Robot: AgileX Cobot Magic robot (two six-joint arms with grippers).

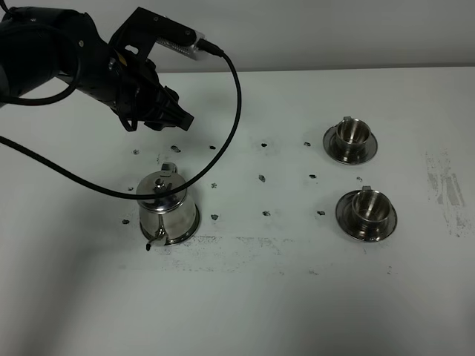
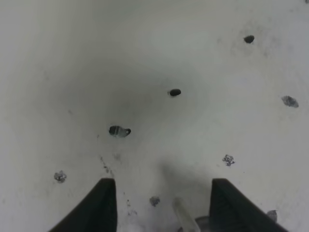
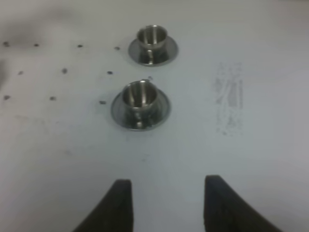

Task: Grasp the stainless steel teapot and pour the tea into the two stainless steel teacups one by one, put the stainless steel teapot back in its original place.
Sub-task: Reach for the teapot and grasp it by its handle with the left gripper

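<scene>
The stainless steel teapot (image 1: 168, 207) stands upright on the white table at the left, lid on, spout toward the front. My left gripper (image 1: 177, 116) hovers behind it, apart from it, open and empty. In the left wrist view the gripper (image 2: 161, 208) shows spread fingers, with a sliver of the teapot's handle (image 2: 186, 220) between them. The two stainless steel teacups stand on saucers at the right, one farther back (image 1: 350, 138) and one nearer (image 1: 366, 213). My right gripper (image 3: 166, 203) is open and empty, short of the nearer cup (image 3: 140, 103) and the farther cup (image 3: 152, 42). No tea shows.
A black cable (image 1: 236, 96) loops from the left arm over the table in front of the teapot. Small dark marks (image 1: 261, 178) dot the table's middle. A grey scuffed patch (image 1: 445, 185) lies at the right edge. The right arm is out of the exterior view.
</scene>
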